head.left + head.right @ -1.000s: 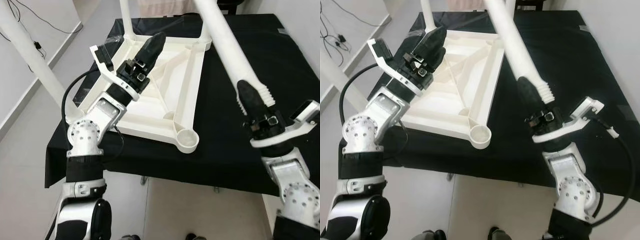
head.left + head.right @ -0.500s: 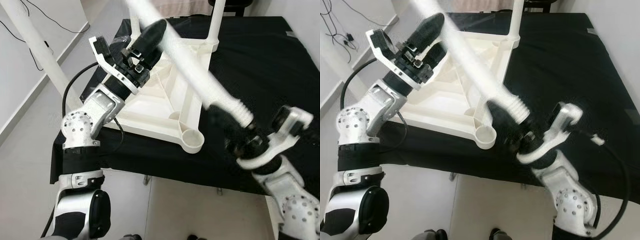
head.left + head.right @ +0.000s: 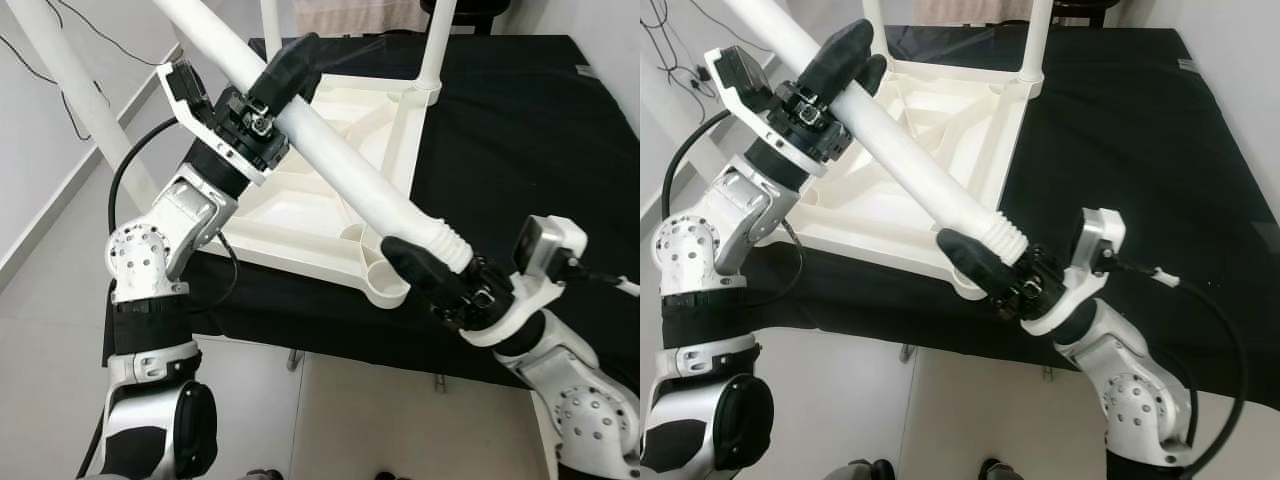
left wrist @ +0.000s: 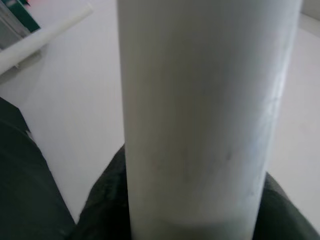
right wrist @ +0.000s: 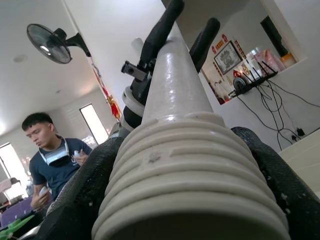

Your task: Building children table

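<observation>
- Head views: a white table leg (image 3: 340,165) lies slanted across the scene, held by both grippers above an upturned white tabletop (image 3: 330,215) that rests on a surface covered in black cloth (image 3: 520,130).
- Right gripper (image 3: 425,280) clenches the leg's ribbed, threaded end, just above the round corner socket (image 3: 385,285) at the tabletop's near corner; leg and socket are close, but contact between them cannot be judged.
- Left gripper (image 3: 285,70) grasps the same leg higher up its smooth shaft, over the tabletop's far left part.
- Two other white legs (image 3: 1035,40) stand upright in the far corners of the tabletop.
- Left wrist view: the smooth white leg (image 4: 200,115) runs straight out from the camera, with a black finger (image 4: 107,200) pressed against its side at the base.
- Right wrist view: the ribbed end of the leg (image 5: 192,170) sits between two black fingers (image 5: 85,195) closed on it; farther along the shaft the left gripper (image 5: 182,30) straddles the leg. A person (image 5: 50,160) in a dark shirt stands in the background beneath a wall fan (image 5: 50,42).
</observation>
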### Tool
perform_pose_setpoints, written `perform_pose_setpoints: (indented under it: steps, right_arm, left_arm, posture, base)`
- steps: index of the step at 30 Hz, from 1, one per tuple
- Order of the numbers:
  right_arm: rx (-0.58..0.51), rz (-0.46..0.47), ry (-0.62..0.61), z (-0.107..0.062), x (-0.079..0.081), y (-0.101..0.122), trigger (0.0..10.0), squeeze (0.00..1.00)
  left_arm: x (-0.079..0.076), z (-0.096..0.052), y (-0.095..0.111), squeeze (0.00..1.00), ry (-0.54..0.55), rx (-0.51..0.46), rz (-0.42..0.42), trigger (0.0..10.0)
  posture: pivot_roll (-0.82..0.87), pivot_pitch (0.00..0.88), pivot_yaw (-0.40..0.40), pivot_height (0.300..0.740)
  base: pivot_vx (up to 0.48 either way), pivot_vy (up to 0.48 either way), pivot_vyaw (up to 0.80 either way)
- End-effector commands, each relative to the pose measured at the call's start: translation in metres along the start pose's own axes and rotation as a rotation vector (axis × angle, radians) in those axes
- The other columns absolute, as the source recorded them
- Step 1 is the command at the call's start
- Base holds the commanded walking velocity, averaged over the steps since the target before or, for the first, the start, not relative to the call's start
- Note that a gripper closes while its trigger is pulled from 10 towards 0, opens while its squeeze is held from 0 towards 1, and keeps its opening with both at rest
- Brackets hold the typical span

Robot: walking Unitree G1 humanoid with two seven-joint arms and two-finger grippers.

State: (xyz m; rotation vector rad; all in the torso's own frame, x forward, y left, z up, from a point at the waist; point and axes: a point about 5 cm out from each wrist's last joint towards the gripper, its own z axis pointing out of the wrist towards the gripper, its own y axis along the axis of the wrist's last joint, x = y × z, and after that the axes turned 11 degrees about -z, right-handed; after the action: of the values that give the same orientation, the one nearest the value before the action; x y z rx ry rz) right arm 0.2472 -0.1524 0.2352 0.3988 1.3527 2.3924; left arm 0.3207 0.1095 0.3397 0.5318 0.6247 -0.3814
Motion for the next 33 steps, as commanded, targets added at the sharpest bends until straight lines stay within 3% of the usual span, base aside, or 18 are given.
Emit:
perform_pose_setpoints:
  steps: [1,5,7,8,9,10,14,21,23,24,26,28,31,32,33]
  right_arm:
    - [0.021,0.0,-0.03,0.001,-0.002,-0.005,10.0,0.0]
    - [0.018,-0.005,-0.07,0.002,-0.006,-0.007,10.0,0.0]
    - [0.001,0.039,-0.117,0.004,-0.009,-0.01,10.0,0.0]
    - [-0.006,0.045,-0.135,0.004,-0.011,-0.011,10.0,0.64]
    - [-0.006,0.045,-0.135,0.004,-0.011,-0.011,10.0,0.64]
    - [-0.017,0.055,-0.145,0.005,-0.012,-0.012,10.0,1.0]
    - [-0.022,0.06,-0.157,0.005,-0.012,-0.014,10.0,1.0]
    - [0.02,0.036,-0.235,-0.006,-0.015,-0.019,10.0,1.0]
    - [0.02,0.036,-0.235,-0.006,-0.015,-0.019,10.0,1.0]
    - [0.046,0.022,-0.251,-0.009,-0.016,-0.021,10.0,1.0]
    - [0.232,-0.073,-0.288,-0.017,-0.02,-0.036,10.0,1.0]
    - [0.422,-0.198,-0.319,-0.028,-0.028,-0.049,10.0,1.0]
    - [0.463,-0.232,-0.332,-0.031,-0.032,-0.051,10.0,1.0]
    - [0.459,-0.263,-0.338,-0.031,-0.036,-0.043,10.0,1.0]
    - [0.459,-0.263,-0.338,-0.031,-0.036,-0.043,10.0,1.0]
  left_arm:
    - [-0.007,0.0,-0.002,0.0,-0.035,0.019,-0.002,0.0]
    - [-0.012,0.003,0.004,0.0,-0.051,-0.016,0.018,0.0]
    - [-0.017,0.007,0.013,0.0,-0.056,-0.063,0.043,0.0]
    - [-0.019,0.009,0.017,0.0,-0.062,-0.089,0.048,0.0]
    - [-0.019,0.009,0.017,0.0,-0.062,-0.089,0.048,0.0]
    - [-0.022,0.011,0.022,0.0,-0.07,-0.118,0.056,0.0]
    - [-0.029,0.014,0.03,0.0,-0.087,-0.158,0.076,0.0]
    - [-0.062,0.03,0.06,0.0,-0.183,-0.213,0.169,0.0]
    - [-0.062,0.03,0.06,0.0,-0.183,-0.213,0.169,0.0]
    - [-0.066,0.032,0.063,0.0,-0.193,-0.203,0.194,0.0]
    - [-0.072,0.036,0.066,0.0,-0.202,-0.17,0.253,0.0]
    - [-0.074,0.039,0.064,0.0,-0.175,-0.106,0.365,0.0]
    - [-0.073,0.04,0.062,0.0,-0.165,-0.082,0.403,0.0]
    - [-0.07,0.041,0.055,0.0,-0.139,-0.022,0.491,0.0]
    - [-0.07,0.041,0.055,0.0,-0.139,-0.022,0.491,0.0]
  posture:
    - [-0.08,0.179,0.032,0.74]
    - [-0.08,0.178,0.037,0.74]
    - [-0.08,0.177,0.038,0.74]
    - [-0.08,0.177,0.039,0.74]
    - [-0.08,0.177,0.039,0.74]
    - [-0.08,0.177,0.04,0.74]
    - [-0.08,0.177,0.041,0.74]
    - [-0.08,0.177,0.055,0.74]
    - [-0.08,0.177,0.055,0.74]
    - [-0.08,0.175,0.056,0.74]
    - [-0.07,0.175,0.057,0.74]
    - [-0.07,0.171,0.063,0.74]
    - [-0.07,0.171,0.063,0.74]
    - [-0.07,0.173,0.059,0.74]
    - [-0.07,0.173,0.059,0.74]
  base:
    - [0.0,0.0,0.0]
    - [0.0,0.0,0.0]
    - [0.0,0.0,0.0]
    - [0.0,0.0,0.0]
    - [0.0,0.0,0.0]
    - [0.0,0.0,0.0]
    - [0.0,0.0,0.0]
    - [0.0,0.0,0.0]
    - [0.0,0.0,0.0]
    - [0.0,0.0,0.0]
    - [0.0,0.0,0.0]
    - [0.0,0.0,0.0]
    - [0.0,0.0,0.0]
    - [0.0,0.0,0.0]
    - [0.0,0.0,0.0]
